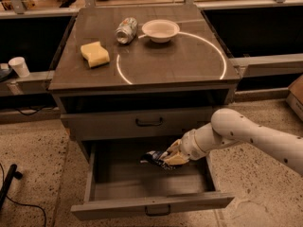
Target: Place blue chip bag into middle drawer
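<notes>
The blue chip bag (154, 159) is dark blue and white and crumpled. It hangs inside the open middle drawer (118, 190), just above its flat grey floor, right of centre. My gripper (169, 158) reaches in from the right on a white arm (246, 138) and is shut on the bag's right end. The bag sticks out to the left of the fingers.
On the cabinet top (180, 60) lie a yellow sponge (94, 54), a silver can (126, 30) on its side and a white bowl (160, 30). A closed drawer front with a black handle (149, 122) is above the open drawer. A white cup (19, 66) stands at the left.
</notes>
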You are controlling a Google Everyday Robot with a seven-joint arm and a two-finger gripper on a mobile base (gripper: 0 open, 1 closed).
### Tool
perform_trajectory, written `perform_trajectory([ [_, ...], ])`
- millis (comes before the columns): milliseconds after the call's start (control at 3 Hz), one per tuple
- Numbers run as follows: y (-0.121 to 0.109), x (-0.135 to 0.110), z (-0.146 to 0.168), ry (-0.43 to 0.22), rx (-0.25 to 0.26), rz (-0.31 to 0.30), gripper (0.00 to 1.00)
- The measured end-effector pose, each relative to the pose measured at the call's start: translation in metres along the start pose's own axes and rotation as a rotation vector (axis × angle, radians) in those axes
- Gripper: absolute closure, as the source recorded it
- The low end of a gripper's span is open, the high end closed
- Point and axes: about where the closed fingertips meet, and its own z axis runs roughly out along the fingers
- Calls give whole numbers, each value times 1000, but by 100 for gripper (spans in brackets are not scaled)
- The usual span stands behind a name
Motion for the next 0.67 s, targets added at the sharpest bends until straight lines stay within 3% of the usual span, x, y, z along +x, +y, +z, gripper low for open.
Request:
perform_trajectory([
  [333,0,0,0,0,0,0,73],
  [667,0,0,0,0,0,0,42],
])
